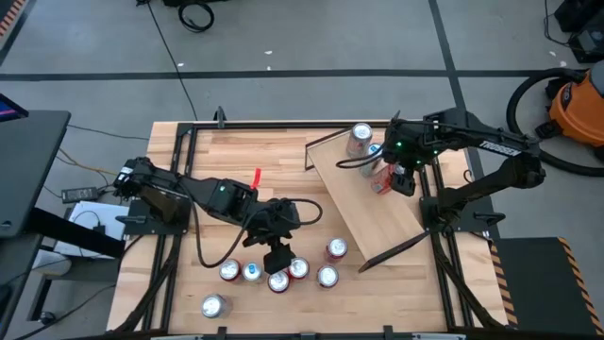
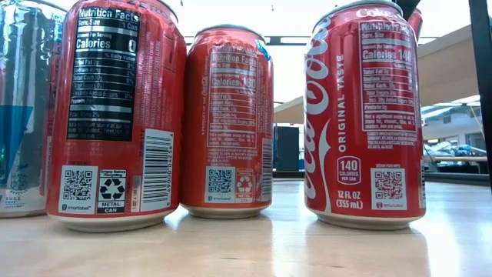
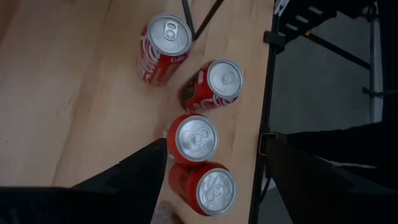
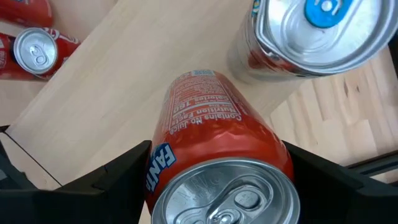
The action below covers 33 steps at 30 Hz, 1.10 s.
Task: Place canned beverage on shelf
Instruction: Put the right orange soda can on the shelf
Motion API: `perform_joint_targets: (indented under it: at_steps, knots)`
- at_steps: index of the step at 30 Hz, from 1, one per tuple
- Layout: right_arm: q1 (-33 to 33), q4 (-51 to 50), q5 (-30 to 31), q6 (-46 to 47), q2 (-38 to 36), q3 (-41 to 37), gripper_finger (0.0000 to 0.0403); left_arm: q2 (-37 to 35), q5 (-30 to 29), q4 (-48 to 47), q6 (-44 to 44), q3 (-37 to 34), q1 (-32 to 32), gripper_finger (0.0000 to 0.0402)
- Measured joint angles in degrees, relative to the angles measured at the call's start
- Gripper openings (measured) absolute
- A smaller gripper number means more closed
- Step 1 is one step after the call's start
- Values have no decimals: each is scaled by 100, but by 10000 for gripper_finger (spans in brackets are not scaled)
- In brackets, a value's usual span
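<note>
The shelf (image 1: 377,212), a light wood plank with thin black end rails, lies askew on the table's right half. At its far end my right gripper (image 1: 401,178) is shut on an orange-red Fanta can (image 4: 211,130), which is over the plank (image 4: 124,68). Beside it on the plank stand a silver-grey can (image 1: 360,140) and a can with a blue tab (image 4: 317,31). My left gripper (image 1: 276,257) hangs open above a cluster of red cans (image 3: 194,138) near the table's front edge. Its fingers (image 3: 140,171) are well above them. My right gripper pinches the Fanta can by its side walls (image 4: 163,163) just below the top rim, one finger on each side. The fingers come from above, pointing steeply down. The can stays roughly upright over the shelf. I cannot tell whether its bottom touches the plank.
Several cans stand in the front cluster (image 1: 298,270). One more (image 1: 336,248) is by the shelf's near end, and another (image 1: 214,305) is at the front left. A small red object (image 1: 256,178) lies mid-table. Black frame rails (image 1: 436,236) border the table's sides.
</note>
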Motion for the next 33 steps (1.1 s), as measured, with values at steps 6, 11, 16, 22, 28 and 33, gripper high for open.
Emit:
perform_joint_targets:
  at_steps: [6, 11, 16, 22, 28, 33]
  knots:
    - [2, -12, -164, -72, 31, -280, 320, 0, -15, -3, -27, 0, 39, 286]
    - [57, 3, -133, -69, 25, -339, 320, 0, -13, -4, -31, 0, 29, 286]
    - [57, 7, 9, -100, 25, -339, 321, 0, -13, -2, -31, 0, 29, 286]
    - [55, 16, 17, -72, 28, -375, 324, 0, -14, 0, -30, 0, 29, 286]
    - [61, 49, -92, -71, 4, -588, 325, 0, -14, 0, -30, 0, 29, 286]
    - [81, 39, -78, 33, -43, -600, 325, 0, -13, 0, -28, 0, 29, 286]
